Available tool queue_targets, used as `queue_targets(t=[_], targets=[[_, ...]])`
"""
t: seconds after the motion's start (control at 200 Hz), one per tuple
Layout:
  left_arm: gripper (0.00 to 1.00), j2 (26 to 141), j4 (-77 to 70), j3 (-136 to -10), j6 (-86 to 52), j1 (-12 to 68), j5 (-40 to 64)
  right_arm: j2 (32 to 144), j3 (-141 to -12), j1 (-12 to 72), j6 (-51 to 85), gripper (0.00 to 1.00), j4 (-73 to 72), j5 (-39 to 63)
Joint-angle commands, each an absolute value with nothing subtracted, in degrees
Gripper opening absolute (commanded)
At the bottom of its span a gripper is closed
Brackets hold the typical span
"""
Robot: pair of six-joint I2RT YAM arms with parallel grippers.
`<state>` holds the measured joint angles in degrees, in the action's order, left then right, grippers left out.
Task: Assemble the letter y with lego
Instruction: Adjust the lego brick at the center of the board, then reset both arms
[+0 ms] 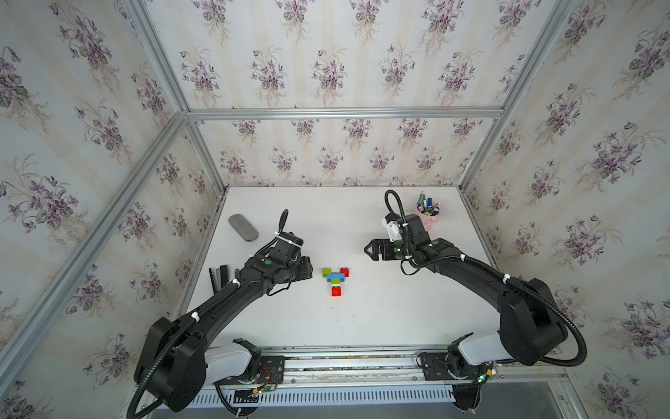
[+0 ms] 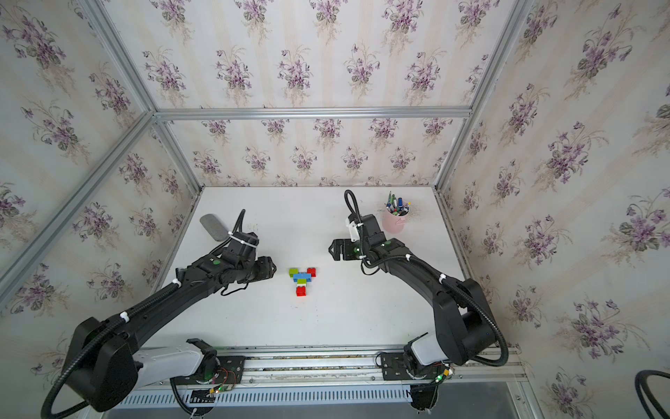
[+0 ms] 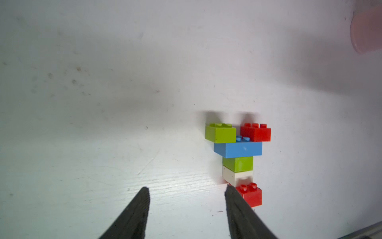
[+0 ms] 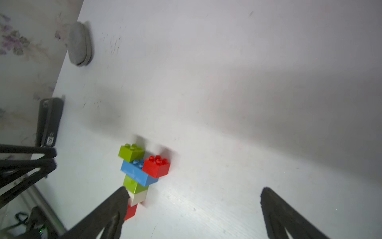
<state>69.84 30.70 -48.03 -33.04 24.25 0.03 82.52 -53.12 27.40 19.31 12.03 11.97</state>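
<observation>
The letter y (image 1: pixel 335 281) lies flat on the white table (image 1: pixel 380 319), joined from lego, and shows in both top views (image 2: pixel 302 281). In the left wrist view it has a lime green arm (image 3: pixel 220 133), a red arm (image 3: pixel 256 133), a blue crossbar (image 3: pixel 237 149), then a green (image 3: pixel 238 163), a white (image 3: pixel 235 178) and a red brick (image 3: pixel 251 196) as the stem. My left gripper (image 3: pixel 187 191) is open just left of it, holding nothing. My right gripper (image 4: pixel 194 192) is wide open, up and to the right of the letter y (image 4: pixel 140 171), with nothing between its fingers.
A pink cup of pens (image 1: pixel 427 214) stands at the back right, behind the right arm. A grey oval pad (image 1: pixel 243 227) lies at the back left. A black tool (image 1: pixel 217 277) lies at the table's left edge. The arms' rail (image 1: pixel 344 362) runs along the front.
</observation>
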Motion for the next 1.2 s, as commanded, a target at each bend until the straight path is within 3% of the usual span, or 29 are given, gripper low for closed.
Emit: queue_targets(t=[0.0, 0.015, 0.035, 0.235, 0.425, 0.645, 0.859, 1.054, 1.194], targets=[[0.87, 68.37, 32.63, -49.34, -29.54, 21.71, -5.05, 80.3, -51.83, 26.83, 20.61, 1.0, 6.22, 1.13], [0.96, 68.21, 32.69, -49.61, -29.18, 21.31, -5.67, 79.94, -51.58, 26.78, 20.64, 1.0, 5.74, -0.78], [0.99, 68.14, 32.62, -49.87, -28.64, 20.89, -6.52, 79.35, -51.16, 26.8, 20.53, 1.0, 4.91, -3.16], [0.99, 68.65, 28.42, -52.6, -22.36, 17.47, -19.37, 77.29, -44.4, 25.87, 18.53, 1.0, -7.94, -35.74], [0.99, 74.28, 15.9, -50.53, -11.93, 13.36, -30.87, 82.08, -37.34, 21.39, 11.99, 1.0, -25.25, -47.54], [0.99, 80.27, -4.99, -43.04, -7.51, 7.25, -30.31, 85.8, -30.85, 17.23, 2.24, 1.0, -48.08, -43.01], [0.99, 84.11, -16.69, -38.16, -6.84, 5.82, -27.43, 82.66, -28.14, 13.54, 3.62, 1.0, -48.52, -34.1], [0.99, 84.6, -27.57, -31.94, -5.32, 6.02, -24.84, 82.1, -29.68, 11.02, 4.55, 1.0, -39.23, -31.05], [0.99, 84.82, -38.88, -26.33, -0.17, 7.89, -19.24, 82.09, -19.23, 10.86, 1.8, 1.0, -55.59, -30.32]])
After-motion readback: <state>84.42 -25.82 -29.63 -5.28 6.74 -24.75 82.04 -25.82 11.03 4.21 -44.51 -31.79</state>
